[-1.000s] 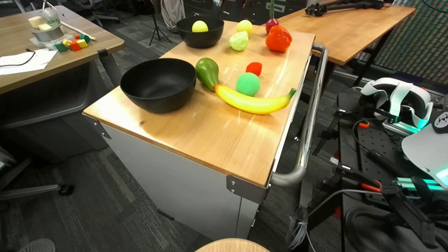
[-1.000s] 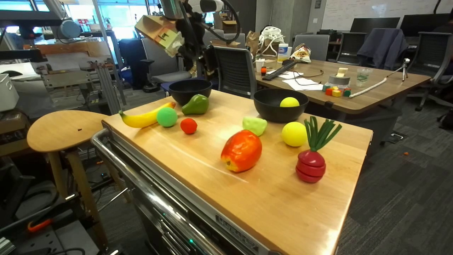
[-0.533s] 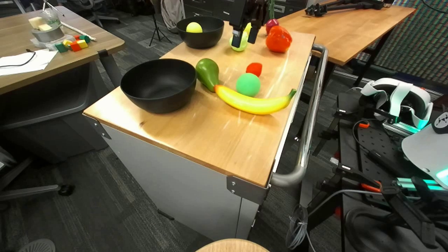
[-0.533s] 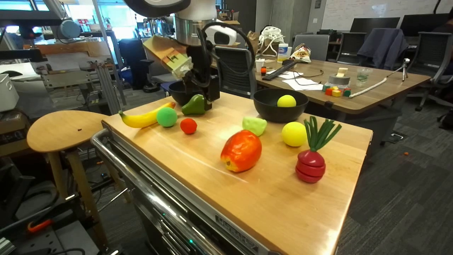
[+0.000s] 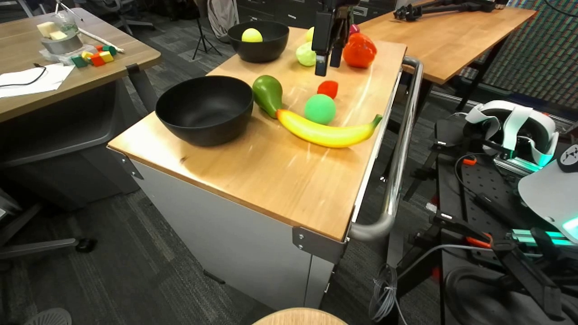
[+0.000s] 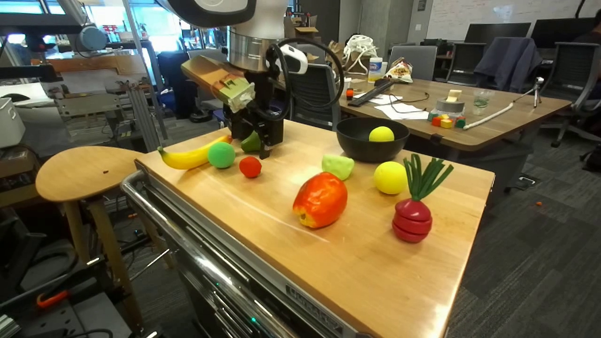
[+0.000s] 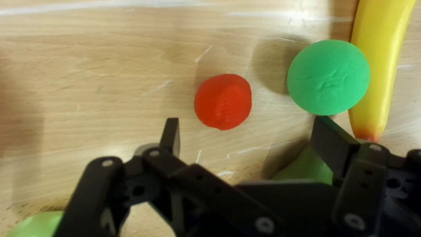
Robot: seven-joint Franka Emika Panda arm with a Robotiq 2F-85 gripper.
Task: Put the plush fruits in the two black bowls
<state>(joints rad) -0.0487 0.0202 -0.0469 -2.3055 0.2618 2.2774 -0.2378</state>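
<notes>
The gripper has its fingers spread wide, with bare wood showing between them. In the wrist view the small red ball lies just beyond that gap, apart from both fingertips. A second ago, in an exterior view, the gripper stood higher and left the green avocado fully in sight; it has since come down and covers the avocado's right part. In an exterior view where it was out of frame a second ago, it now hangs over the cart top, just beyond the red ball.

Near the red ball sits the green ball, just beside the yellow banana; whether those two touch I cannot tell. In an exterior view the banana's orange end overlaps the avocado's narrow end, and just left of the avocado stands a black bowl, at the near left. At the far end a second black bowl holds a yellow ball, which has shifted slightly inside it over the last second.

Farther out, a pale-green fruit, a second yellow ball, an orange-red fruit and, at the near right in an exterior view, a red radish with green leaves rest as before. Past the cart top stands a table with coloured blocks.
</notes>
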